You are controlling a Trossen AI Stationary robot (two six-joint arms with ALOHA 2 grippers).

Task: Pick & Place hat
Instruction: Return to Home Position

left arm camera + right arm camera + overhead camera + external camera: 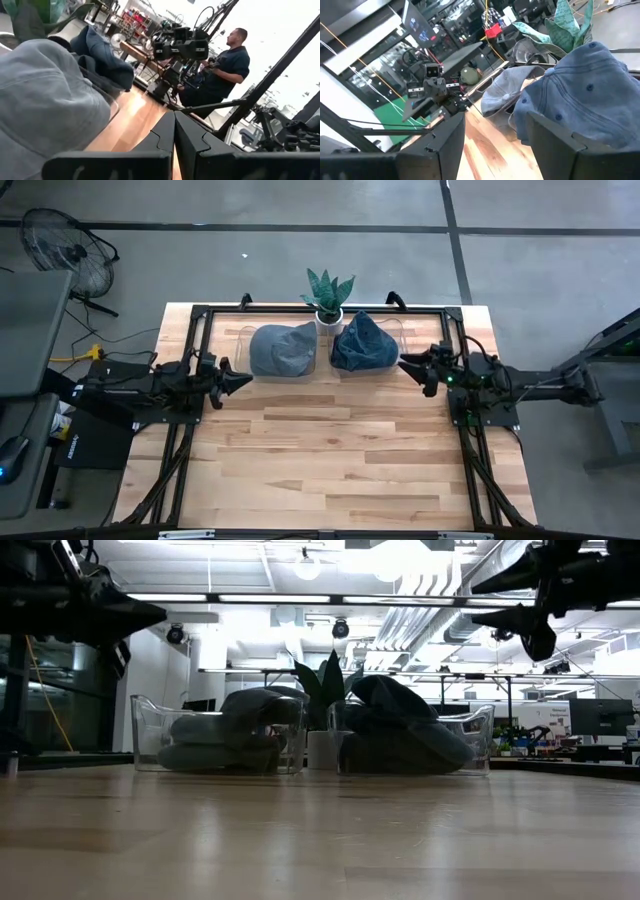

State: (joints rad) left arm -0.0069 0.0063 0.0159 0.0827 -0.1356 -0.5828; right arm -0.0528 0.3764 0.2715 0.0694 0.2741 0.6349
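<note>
Tabletop (330, 460) = pale wood planks, visible grain. 2 clear plastic bins w/ rounded rims sit side by side at its far edge. The left bin (145, 735) holds the gray cap (283, 350): soft cloth, domed crown, curved brim. The right bin (483, 740) holds the dark blue cap (363, 345): crumpled denim-like cloth w/ stitched eyelets, heaped above the rim. Whether more caps lie under either heap: can't tell. Between the bins stands 1 spiky green plant (329, 288) in a small white pot (329, 317).

2 dark arms, both stretched level from the tabletop's sides, pointing inward, raised off the wood. On the left side, the left pincer (246, 379) hangs near the left bin's front corner, apart from it. Its 2 fingers are pressed together w/ nothing between. Opposite, the right pincer (410, 368) hovers just beside the right bin, fingers partly open, empty.

Left wrist view: 1 person (225, 65) in a dark shirt beyond the tabletop. High view: 1 round wire fan (60, 240) stands on the floor off the far-left corner.
</note>
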